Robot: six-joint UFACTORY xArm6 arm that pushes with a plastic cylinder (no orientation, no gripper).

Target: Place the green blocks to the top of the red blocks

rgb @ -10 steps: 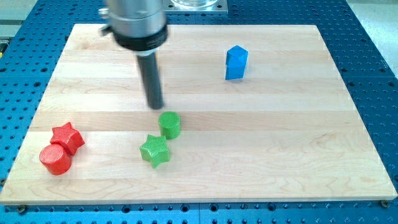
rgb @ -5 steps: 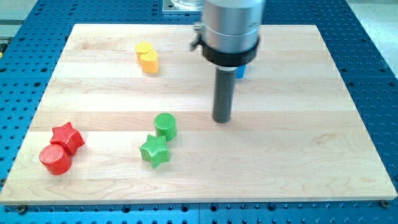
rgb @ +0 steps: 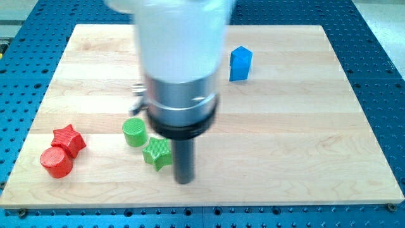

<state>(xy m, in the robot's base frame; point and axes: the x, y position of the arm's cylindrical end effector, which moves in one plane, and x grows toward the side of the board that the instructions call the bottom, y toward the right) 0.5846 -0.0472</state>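
A green star block (rgb: 157, 154) lies low on the wooden board (rgb: 285, 126). A green cylinder (rgb: 134, 132) stands just to its upper left. A red star (rgb: 68, 140) and a red cylinder (rgb: 56, 162) touch each other at the view's lower left. My tip (rgb: 183, 181) is on the board just right of and below the green star, close to its edge. The arm's body hides the board above it.
A blue block (rgb: 240, 63) stands at the view's upper right. A blue perforated table (rgb: 380, 38) surrounds the board. The yellow block seen earlier is hidden behind the arm.
My tip has moved from right of the green cylinder down to the green star's lower right. The green cylinder has slid left, to the star's upper left.
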